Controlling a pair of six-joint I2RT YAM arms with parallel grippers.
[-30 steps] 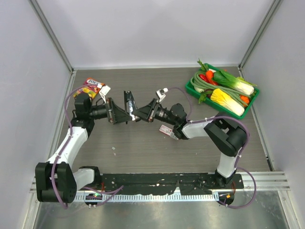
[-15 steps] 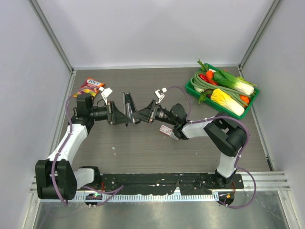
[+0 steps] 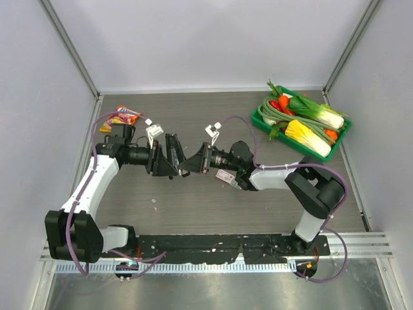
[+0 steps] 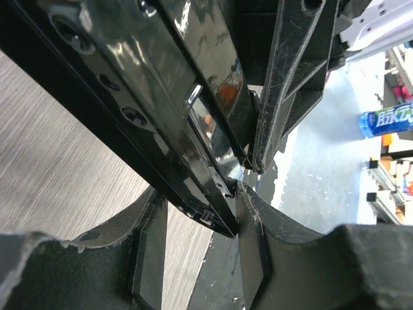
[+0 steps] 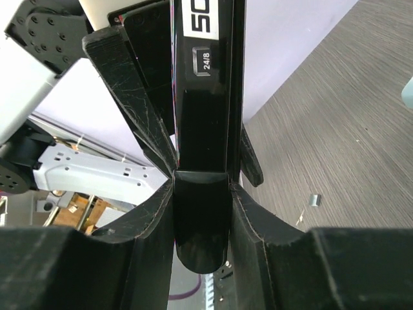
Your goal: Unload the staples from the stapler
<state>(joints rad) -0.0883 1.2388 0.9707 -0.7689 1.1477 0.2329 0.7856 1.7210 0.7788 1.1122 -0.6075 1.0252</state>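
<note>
The stapler [image 3: 174, 154] is black, not pale blue, and carries a "24/8" label. It is held up over the table between both grippers, left of centre. My left gripper [image 3: 166, 157] is shut on one end; in the left wrist view the stapler [image 4: 161, 97] runs aslant between the fingers [image 4: 255, 226] of that gripper [image 4: 197, 194]. My right gripper [image 3: 189, 161] is shut on the other, rounded end. In the right wrist view the stapler [image 5: 203, 129] stands upright in that gripper [image 5: 201, 187]. No staples show inside it.
A pink-and-white packet [image 3: 226, 175] lies under the right arm. A green tray [image 3: 329, 155] of vegetables stands at the back right. A colourful snack pouch [image 3: 124, 116] lies at the back left. A small metal bit [image 5: 314, 200] lies on the table. A pale blue edge [image 5: 408, 90] shows at the far right.
Both grippers have shifted a little nearer with the stapler between them. The left arm's wrist has swung over the snack pouch.
</note>
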